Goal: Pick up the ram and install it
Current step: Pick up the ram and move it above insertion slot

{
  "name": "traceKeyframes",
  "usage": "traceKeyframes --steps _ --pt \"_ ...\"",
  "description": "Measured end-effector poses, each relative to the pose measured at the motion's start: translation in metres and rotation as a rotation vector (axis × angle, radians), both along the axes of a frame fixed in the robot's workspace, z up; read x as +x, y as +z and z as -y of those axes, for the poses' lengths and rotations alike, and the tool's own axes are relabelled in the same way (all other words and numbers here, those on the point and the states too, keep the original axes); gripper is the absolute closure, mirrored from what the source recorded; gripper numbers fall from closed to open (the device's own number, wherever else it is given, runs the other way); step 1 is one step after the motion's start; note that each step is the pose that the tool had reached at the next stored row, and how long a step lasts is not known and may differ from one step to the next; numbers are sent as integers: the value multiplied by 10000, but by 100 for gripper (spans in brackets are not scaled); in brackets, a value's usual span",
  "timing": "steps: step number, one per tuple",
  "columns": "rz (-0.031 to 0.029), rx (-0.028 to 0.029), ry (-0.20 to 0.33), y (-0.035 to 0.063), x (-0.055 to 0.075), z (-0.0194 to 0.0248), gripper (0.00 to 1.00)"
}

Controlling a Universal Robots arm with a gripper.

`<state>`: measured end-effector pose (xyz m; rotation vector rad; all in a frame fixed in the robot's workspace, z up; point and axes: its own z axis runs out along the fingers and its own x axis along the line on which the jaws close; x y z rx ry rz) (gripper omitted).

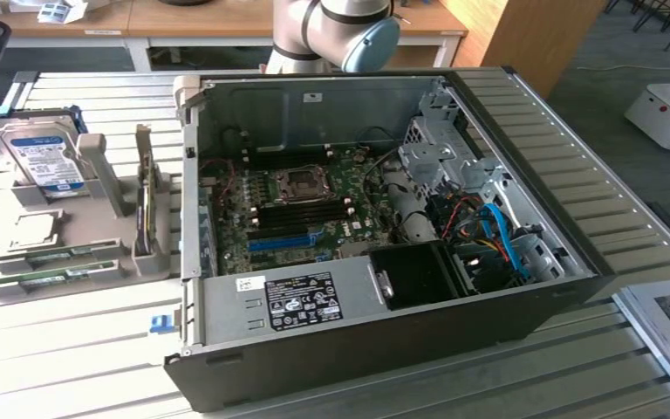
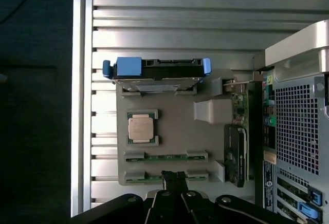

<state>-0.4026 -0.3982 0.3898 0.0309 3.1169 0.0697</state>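
The tool (image 2: pixel 174 175) is clenched, its two fingertips pressed together with nothing between them. In the wrist view the tips sit in line with the ram (image 2: pixel 152 175), which stands on edge in its slot in the grey holder (image 2: pixel 175 131); whether they touch it I cannot tell. That ram (image 1: pixel 53 280) is the stick farthest from the drive (image 1: pixel 38 157). A second stick (image 2: pixel 165 156) lies just beside it, and the CPU (image 2: pixel 142 130) sits between that stick and the drive (image 2: pixel 157 70). A card (image 2: pixel 237 147) stands on edge at the holder's side nearest the case (image 2: pixel 298 126). The holder and the open case (image 1: pixel 370 349) sit side by side on the slatted counter (image 1: pixel 79 349). The arm (image 1: pixel 335 30) shows behind the case.
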Motion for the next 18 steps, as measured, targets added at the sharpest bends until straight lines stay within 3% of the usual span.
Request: traceKeyframes --steps 18 --pt "0 0 2632 0 0 0 90"
